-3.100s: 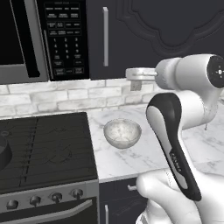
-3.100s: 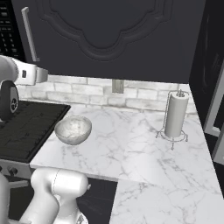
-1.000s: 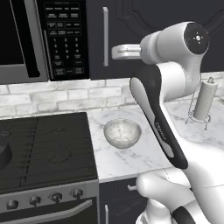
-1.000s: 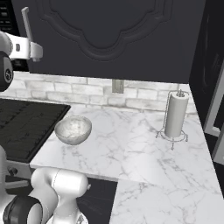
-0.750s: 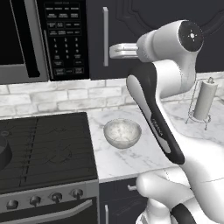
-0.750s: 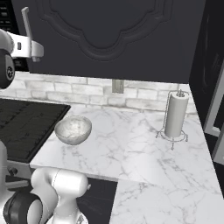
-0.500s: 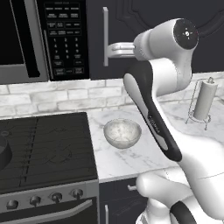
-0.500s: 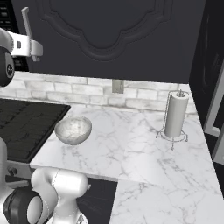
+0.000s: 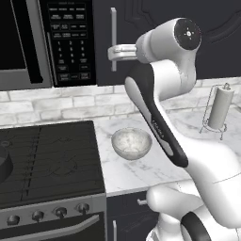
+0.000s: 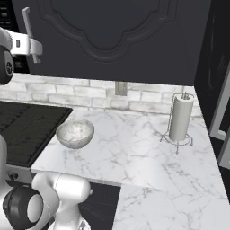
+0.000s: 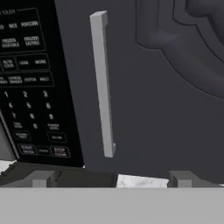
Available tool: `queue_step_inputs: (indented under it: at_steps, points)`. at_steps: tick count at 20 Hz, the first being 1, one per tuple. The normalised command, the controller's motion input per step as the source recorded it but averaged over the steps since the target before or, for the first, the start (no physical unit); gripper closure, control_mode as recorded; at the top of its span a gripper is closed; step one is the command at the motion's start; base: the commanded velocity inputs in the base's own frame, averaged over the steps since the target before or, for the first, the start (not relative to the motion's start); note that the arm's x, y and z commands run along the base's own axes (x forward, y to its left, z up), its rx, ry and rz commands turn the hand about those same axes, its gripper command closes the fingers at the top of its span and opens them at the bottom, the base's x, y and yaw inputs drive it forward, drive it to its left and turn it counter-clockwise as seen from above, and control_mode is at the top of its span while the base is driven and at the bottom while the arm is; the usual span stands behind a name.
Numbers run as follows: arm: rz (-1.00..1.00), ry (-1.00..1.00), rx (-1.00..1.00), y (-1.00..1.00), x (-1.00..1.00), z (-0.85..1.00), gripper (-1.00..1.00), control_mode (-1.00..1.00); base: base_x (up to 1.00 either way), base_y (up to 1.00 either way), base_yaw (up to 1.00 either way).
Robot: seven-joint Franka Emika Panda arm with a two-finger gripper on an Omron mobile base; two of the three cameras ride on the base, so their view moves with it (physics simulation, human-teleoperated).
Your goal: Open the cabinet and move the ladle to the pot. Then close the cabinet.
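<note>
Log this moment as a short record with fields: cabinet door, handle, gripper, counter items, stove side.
cabinet door: dark charcoal wall cabinet with curved-panel door, shut
handle: long vertical silver bar handle, not gripped
gripper: white two-finger gripper open, raised in front of the handle, holding nothing
counter items: pale speckled bowl on white marble counter; paper towel roll on wire stand near the back wall
stove side: black stove left of the bowl; black microwave with keypad above it

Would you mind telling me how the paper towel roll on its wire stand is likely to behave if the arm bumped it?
The paper towel roll stands tall and narrow on a thin wire stand, so it would probably tip easily. It looks light and would likely slide on the smooth marble counter. The paper would probably dent rather than break.
</note>
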Motion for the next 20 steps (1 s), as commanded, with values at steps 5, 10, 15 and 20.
queue_step_inputs:
  at_steps: [5,10,15,20]
  points:
    - [0.0,0.0,-0.01,0.09,0.26,0.0,-1.0,-1.0,0.0,0.0,0.0]
    - [0.0,0.0,0.0,0.0,0.46,0.0,-1.0,-1.0,0.0,0.0,0.0]
    - [0.0,0.0,0.0,0.02,0.35,0.0,-1.0,-1.0,0.0,0.0,0.0]
    - [0.0,0.0,0.0,0.06,0.23,0.0,-1.0,-1.0,0.0,0.0,0.0]
